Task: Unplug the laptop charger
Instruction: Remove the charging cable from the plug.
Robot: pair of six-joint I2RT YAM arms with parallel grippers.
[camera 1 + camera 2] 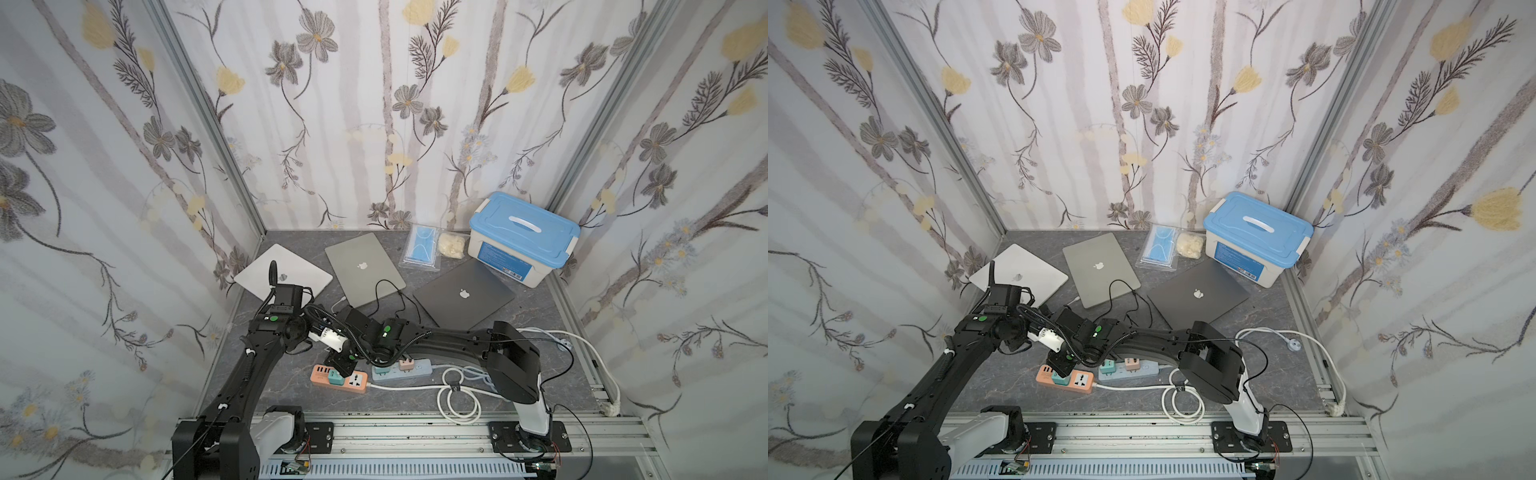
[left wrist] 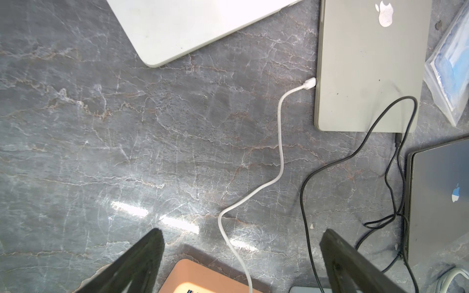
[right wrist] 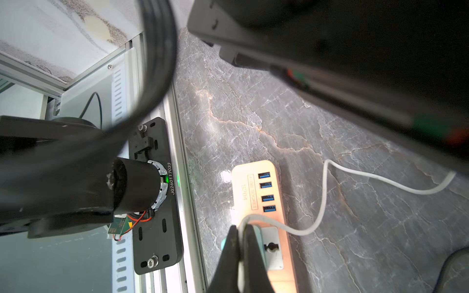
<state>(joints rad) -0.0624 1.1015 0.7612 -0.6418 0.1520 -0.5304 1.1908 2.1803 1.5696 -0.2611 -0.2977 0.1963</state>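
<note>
Right wrist view: charger cable (image 3: pixel 322 197) runs between the jaws of right gripper (image 3: pixel 241 228), over orange power strip (image 3: pixel 243 177); jaws pinched shut on it. Left gripper (image 2: pixel 242 231): jaws wide, empty.

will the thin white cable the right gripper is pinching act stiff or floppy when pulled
Probably floppy: the white cable lies in loose S-curves, so slack would go first. Likely light and thin, so it could slip through the right gripper. The orange power strip looks unanchored and may drag along.
</note>
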